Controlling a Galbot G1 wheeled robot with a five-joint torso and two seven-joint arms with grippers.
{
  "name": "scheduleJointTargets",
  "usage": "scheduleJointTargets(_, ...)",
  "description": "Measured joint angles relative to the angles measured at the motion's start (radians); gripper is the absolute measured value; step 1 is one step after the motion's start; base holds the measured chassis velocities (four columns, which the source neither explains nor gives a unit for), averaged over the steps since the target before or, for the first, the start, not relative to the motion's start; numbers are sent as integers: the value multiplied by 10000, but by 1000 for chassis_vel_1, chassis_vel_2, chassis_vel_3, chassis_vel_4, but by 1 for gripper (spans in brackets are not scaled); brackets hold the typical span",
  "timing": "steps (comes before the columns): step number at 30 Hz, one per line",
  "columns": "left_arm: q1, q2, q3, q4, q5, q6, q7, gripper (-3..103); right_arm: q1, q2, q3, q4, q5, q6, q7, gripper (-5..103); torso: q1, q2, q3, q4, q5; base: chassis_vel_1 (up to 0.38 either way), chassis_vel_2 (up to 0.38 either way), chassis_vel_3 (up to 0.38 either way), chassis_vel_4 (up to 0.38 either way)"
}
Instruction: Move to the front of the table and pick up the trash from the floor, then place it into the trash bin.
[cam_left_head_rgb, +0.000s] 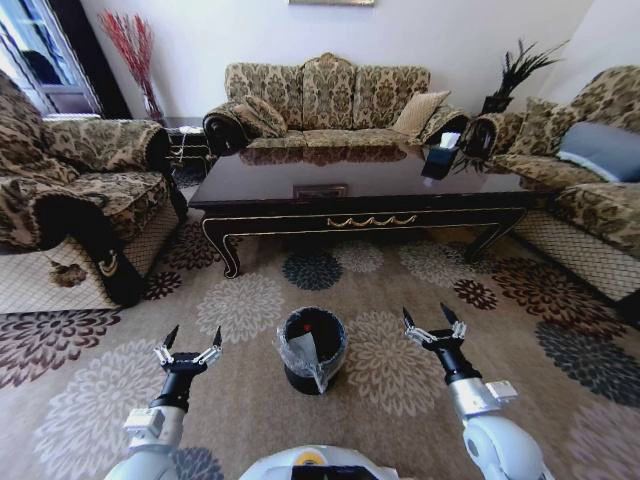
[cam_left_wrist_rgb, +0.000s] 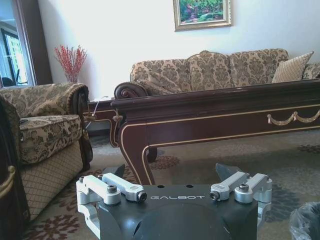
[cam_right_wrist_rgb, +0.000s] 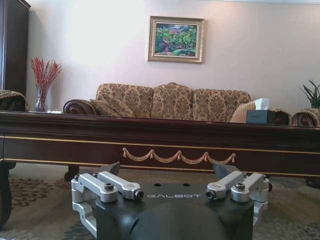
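Observation:
The trash bin (cam_left_head_rgb: 312, 348), small, round and black with a shiny bag liner, stands on the carpet between my two arms; its edge is also visible (cam_left_wrist_rgb: 306, 221). Inside it lie a pale scrap of trash (cam_left_head_rgb: 304, 349) and a small red bit. No loose trash stands out on the patterned carpet. The table (cam_left_head_rgb: 360, 190), dark and glossy with gold trim, stretches across just beyond the bin (cam_left_wrist_rgb: 210, 117) (cam_right_wrist_rgb: 150, 137). My left gripper (cam_left_head_rgb: 192, 340) (cam_left_wrist_rgb: 171, 172) hovers left of the bin, open and empty. Right of the bin, my right gripper (cam_left_head_rgb: 430, 322) (cam_right_wrist_rgb: 167, 170) is open and empty too.
Patterned sofas ring the table: an armchair (cam_left_head_rgb: 70, 200) on the left, a long sofa (cam_left_head_rgb: 325, 100) behind, another sofa (cam_left_head_rgb: 590, 170) on the right. A tissue box (cam_left_head_rgb: 440, 155) sits on the table's right end. Flowered carpet (cam_left_head_rgb: 240, 305) lies open around the bin.

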Motion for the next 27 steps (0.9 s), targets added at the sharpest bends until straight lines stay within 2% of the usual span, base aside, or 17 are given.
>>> scheduleJointTargets(27, -34, 28, 13, 20, -45, 45, -33, 100, 6, -18, 3, -2, 28, 0, 0, 100, 1, -2, 1, 1, 0, 17, -13, -15, 18)
